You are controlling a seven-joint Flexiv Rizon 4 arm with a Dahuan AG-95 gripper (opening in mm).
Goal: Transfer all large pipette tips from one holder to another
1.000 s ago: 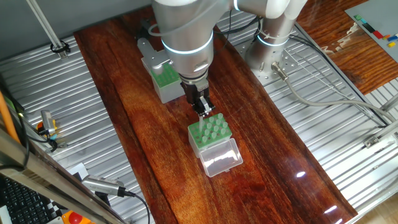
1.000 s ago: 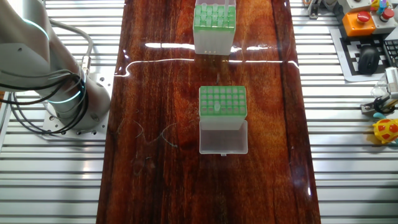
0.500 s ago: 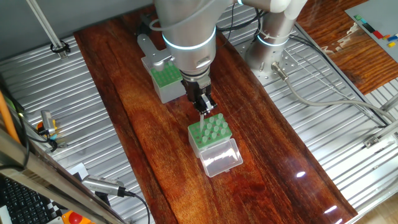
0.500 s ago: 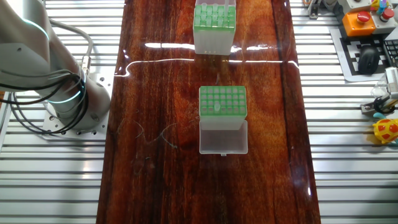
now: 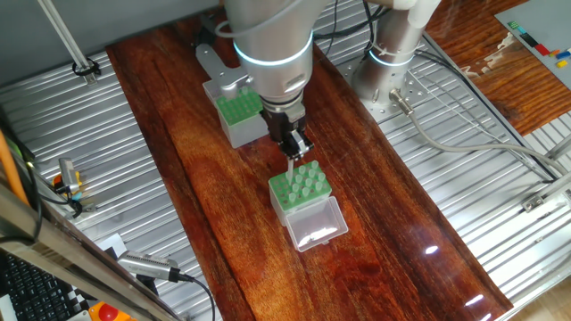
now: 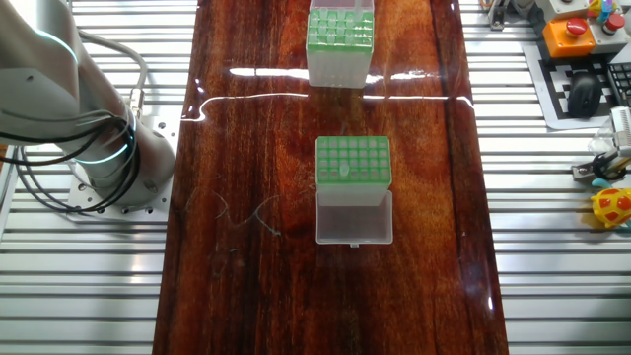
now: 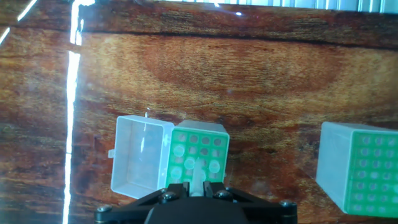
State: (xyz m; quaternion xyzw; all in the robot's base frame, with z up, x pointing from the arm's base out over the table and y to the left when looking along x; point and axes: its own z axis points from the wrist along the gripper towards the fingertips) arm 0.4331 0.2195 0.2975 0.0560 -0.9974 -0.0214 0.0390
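Hand [image 5: 293,152] down (fingers pinched together)

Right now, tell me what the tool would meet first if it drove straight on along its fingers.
Probably the clear-sided holder directly below: the tool grips a pipette tip pointing into its green grid. Height above it is unclear.

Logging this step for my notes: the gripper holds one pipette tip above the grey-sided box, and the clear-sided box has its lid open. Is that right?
One thing is wrong: the gripper holds the pipette tip above the clear-sided box, not the grey-sided box, which stands apart beside the arm. One fixed view shows this, and the hand view agrees. The clear-sided box's lid is indeed open.
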